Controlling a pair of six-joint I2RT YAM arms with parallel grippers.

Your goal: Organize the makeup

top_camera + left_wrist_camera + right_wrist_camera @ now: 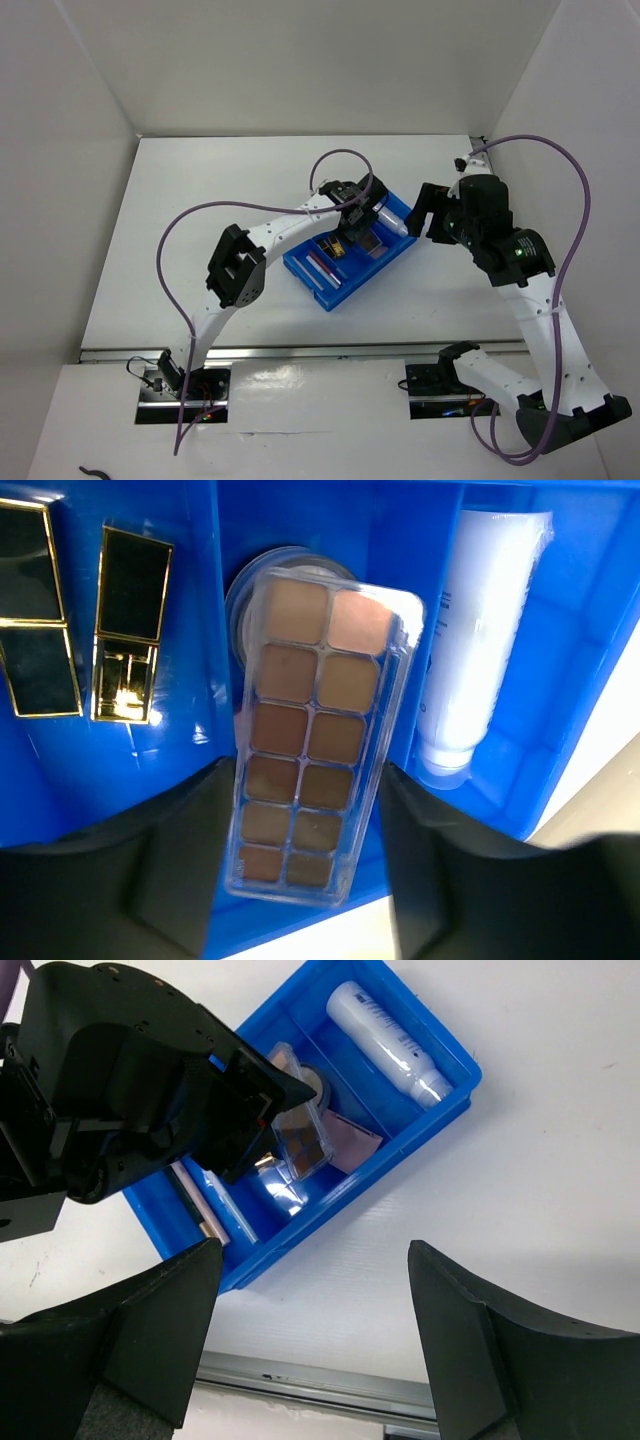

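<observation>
Overhead, a white bench [190, 210] carries a blue bin [330, 290] at the centre of the frame, and two robot arms reach toward it.

The step in hand is placing the brown eyeshadow palette [318, 730]. The left end effector [305, 780], mostly open and still opening, is letting go of the palette's lower end, one finger beside each long edge. The palette is tilted over the bin's middle compartment, above a round compact [245, 600] that peeks out near the top of the left wrist view. Whether the two touch cannot be told.

By my judgement, the next move calls for letting the palette go fully into that middle compartment. The risk is that it ends up propped on the compact or on the divider walls close at either side rather than lying flat.

In the left wrist view, black-gold cases [130, 590] lie in the compartment at the left of the frame, and a white tube [480, 630] in the one at the right. The right wrist view adds a pink square pad [350, 1145] beside the palette and a pink stick [195, 1195] toward the bin's lower left end.

The right end effector [315, 1260] hovers wide open and empty near the bin's edge, apart from the left arm.
</observation>
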